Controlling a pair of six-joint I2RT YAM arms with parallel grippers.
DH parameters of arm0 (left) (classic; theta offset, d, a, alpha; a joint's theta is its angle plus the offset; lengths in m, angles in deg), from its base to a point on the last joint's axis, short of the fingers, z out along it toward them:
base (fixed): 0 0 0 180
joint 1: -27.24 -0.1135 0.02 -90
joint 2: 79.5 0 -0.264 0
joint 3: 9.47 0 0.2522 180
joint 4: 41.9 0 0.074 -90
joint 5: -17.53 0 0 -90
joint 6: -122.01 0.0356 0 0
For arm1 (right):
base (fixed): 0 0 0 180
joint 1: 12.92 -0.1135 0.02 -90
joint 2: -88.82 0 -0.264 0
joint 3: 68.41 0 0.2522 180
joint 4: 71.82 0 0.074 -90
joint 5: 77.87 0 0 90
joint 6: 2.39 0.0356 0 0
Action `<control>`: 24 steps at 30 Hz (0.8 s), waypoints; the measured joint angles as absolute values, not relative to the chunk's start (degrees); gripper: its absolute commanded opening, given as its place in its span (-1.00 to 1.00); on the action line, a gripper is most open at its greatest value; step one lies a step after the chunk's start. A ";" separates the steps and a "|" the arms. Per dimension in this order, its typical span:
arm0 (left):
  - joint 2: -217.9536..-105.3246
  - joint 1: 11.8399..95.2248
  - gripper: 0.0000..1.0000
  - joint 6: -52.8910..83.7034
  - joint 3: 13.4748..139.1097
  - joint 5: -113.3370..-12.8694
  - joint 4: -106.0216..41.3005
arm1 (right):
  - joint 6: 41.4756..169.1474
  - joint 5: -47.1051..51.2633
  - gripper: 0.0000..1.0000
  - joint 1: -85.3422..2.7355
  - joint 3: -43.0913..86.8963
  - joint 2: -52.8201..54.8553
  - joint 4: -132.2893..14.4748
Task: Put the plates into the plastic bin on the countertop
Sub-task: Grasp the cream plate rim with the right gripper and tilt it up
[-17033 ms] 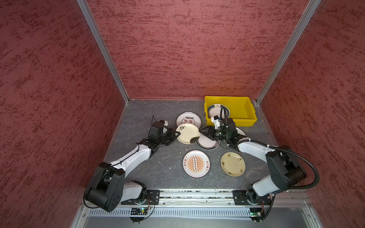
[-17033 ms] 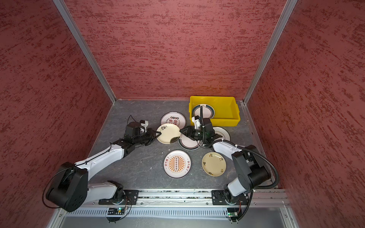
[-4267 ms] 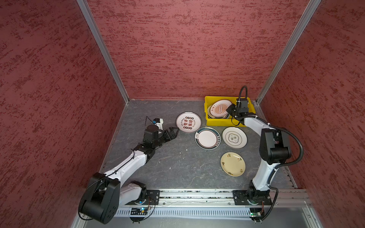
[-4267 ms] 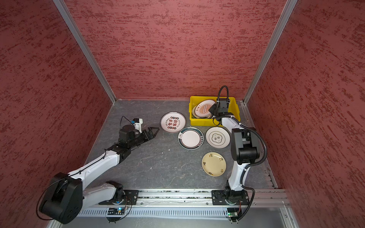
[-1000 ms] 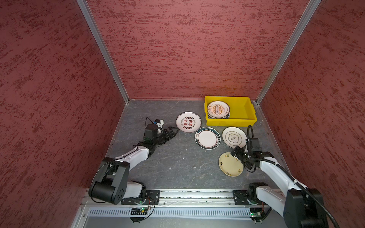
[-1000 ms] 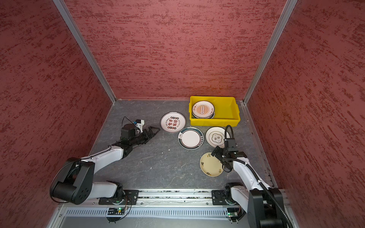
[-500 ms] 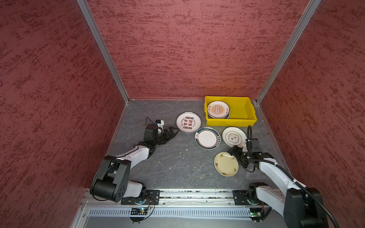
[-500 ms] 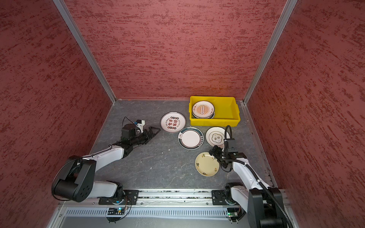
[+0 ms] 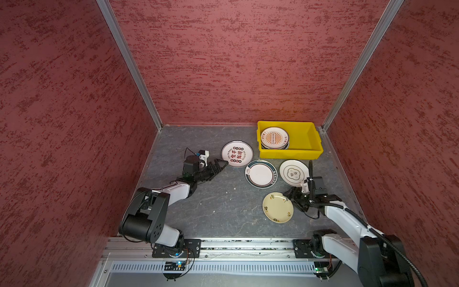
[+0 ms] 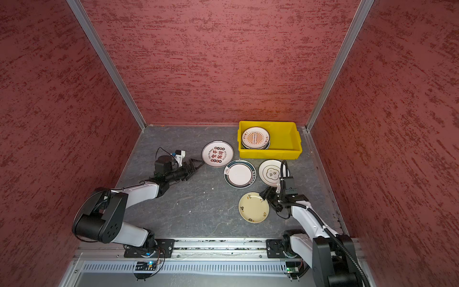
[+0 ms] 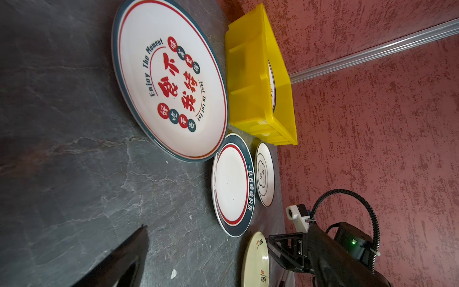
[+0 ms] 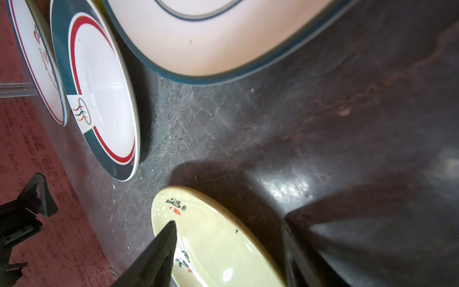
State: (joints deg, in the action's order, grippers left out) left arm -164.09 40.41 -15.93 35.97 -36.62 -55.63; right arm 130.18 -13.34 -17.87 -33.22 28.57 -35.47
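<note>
Right jaws stand apart astride the edge of the small cream plate [image 9: 278,207], 1 finger [image 12: 159,251] over its glossy well, and I can't tell if they pinch yet. This looks like stiff, light, slick glazed ware that would chip if dropped, so I'd take it by the thin raised rim. It's pale yellow with tiny black-and-red characters, flat on the tabletop [image 9: 211,206], well apart from the yellow plastic bin [image 9: 314,139]. Left jaws gape empty just beside the red-lettered plate [image 9: 237,153].
</note>
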 measured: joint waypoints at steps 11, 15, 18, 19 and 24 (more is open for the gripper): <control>-164.09 40.41 0.99 -15.97 35.97 -36.36 -55.67 | 128.82 -14.72 0.46 -20.19 -33.98 31.43 -32.82; -164.09 40.41 0.99 -15.97 35.97 -36.33 -55.67 | 128.74 -14.63 0.46 -22.09 -33.94 31.85 -31.73; -164.09 40.41 0.99 -15.97 35.97 -36.33 -55.65 | 128.71 -14.41 0.42 -23.51 -33.79 31.76 -31.21; -164.09 40.41 0.99 -15.97 35.97 -36.33 -55.65 | 128.74 -14.24 0.36 -23.84 -33.74 31.74 -31.07; -164.05 40.41 0.99 -15.97 35.97 -36.33 -55.65 | 129.13 -13.58 0.11 -25.83 -33.72 31.70 -29.79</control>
